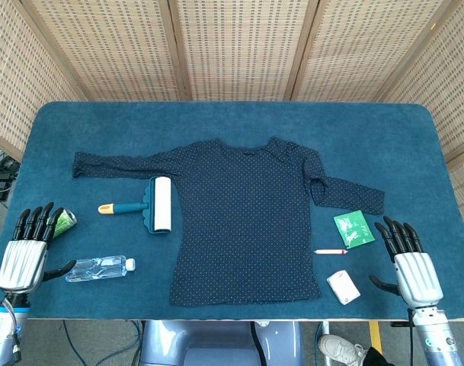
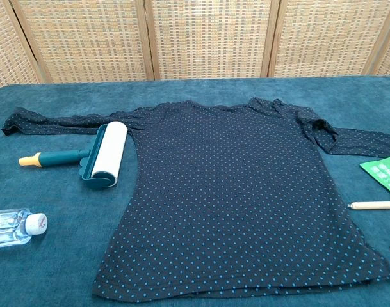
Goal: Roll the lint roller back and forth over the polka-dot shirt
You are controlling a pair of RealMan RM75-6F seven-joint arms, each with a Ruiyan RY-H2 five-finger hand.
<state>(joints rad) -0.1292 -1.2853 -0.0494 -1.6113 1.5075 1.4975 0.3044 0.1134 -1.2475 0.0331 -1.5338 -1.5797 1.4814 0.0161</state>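
**Roller untouched, both hands idle at the near edge**

The polka-dot shirt (image 1: 247, 221) lies flat in the middle of the blue table (image 1: 232, 122), neck toward 12 o'clock and hem toward 6. The lint roller (image 1: 148, 204) rests at the shirt's 9 o'clock side, its white drum just beside the body panel and below the outstretched sleeve, handle pointing away toward 9 o'clock with a yellow tip.

The left hand (image 1: 27, 248) hangs at the table's 8 o'clock corner, fingers spread and holding nothing. The right hand (image 1: 411, 259) sits at 4 o'clock, likewise wide and empty. Neither shows in the chest view.

Risks, as I judge them:

1. The handle is slim and lies low on the cloth; a shallow grip could let it slip or twist.
2. A water bottle (image 1: 98, 268) and a small green can (image 1: 64, 222) sit between the left hand and the roller; a careless reach could knock them.
3. The drum appears to sit in a cradle-like cover; if that lifts with it, no sticky surface meets the fabric.
4. Sticky sheet on loose fabric may drag and bunch the shirt, since nothing pins it.
5. A pen (image 1: 331, 251), green packet (image 1: 353, 229) and white box (image 1: 344, 287) lie near the right hand.
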